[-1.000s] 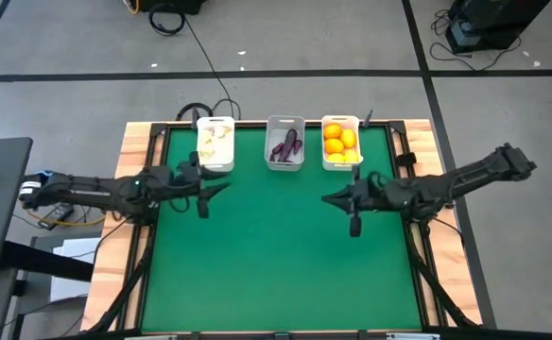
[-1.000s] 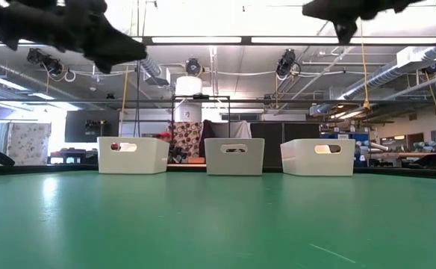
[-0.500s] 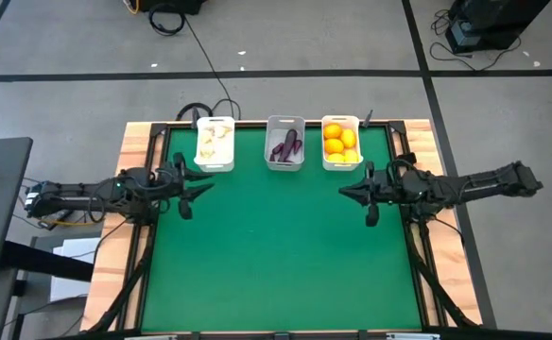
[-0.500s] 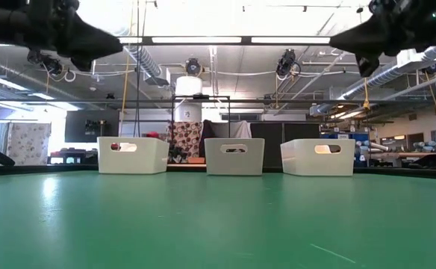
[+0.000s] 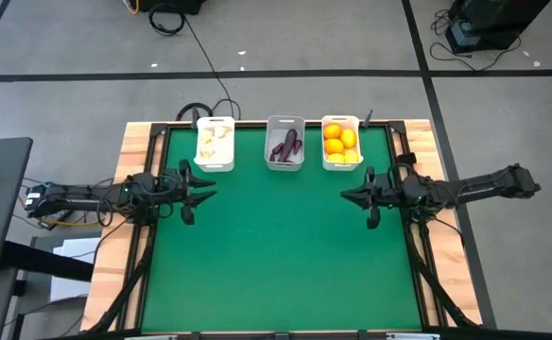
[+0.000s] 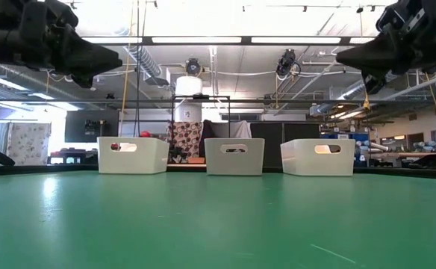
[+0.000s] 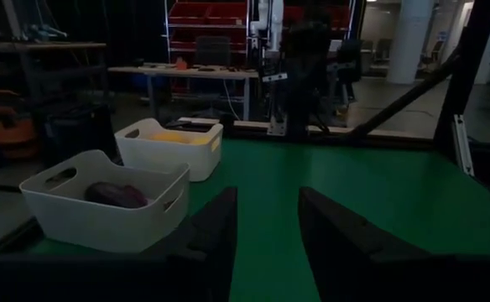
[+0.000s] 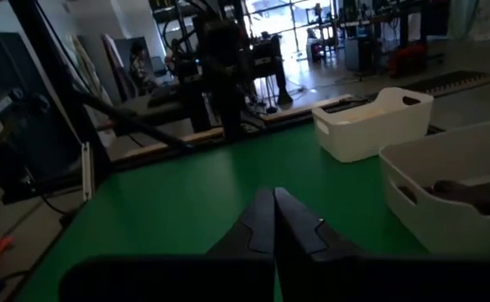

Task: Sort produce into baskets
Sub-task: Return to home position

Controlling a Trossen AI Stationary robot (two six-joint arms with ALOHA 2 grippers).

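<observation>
Two grippers: nothing is carried by either one.
Left gripper [image 5: 205, 186]: fingers spread apart, as shown in the left wrist view; hung above the left side of the green mat [image 5: 276, 255], a little nearer than the left white bin [image 5: 215, 168].
Right gripper [image 5: 345, 196]: fingers pressed together, as shown in the right wrist view; hung above the right side of the mat, a little nearer than the right white bin [image 5: 341, 167].
Garlic [image 5: 215, 140]: lying in the left white bin at the far edge.
Eggplants [image 5: 286, 146]: lying in the middle bin [image 5: 285, 168], far edge.
Citrus [image 5: 340, 142]: lying in the right white bin, far edge.
Loose produce: none is seen on the mat.
Step in hand: sorting is judged done; the arms are being taken back to rest.
Next move: the retreat toward each side is to be finished and the arms settled clear of the bins; the left fingers probably need closing; no grasp is called for.
Change over the last second: both grippers have been pulled outward from the middle of the mat toward its side edges; in the low view the right one hangs lower than before; bins and contents are unmoved.
</observation>
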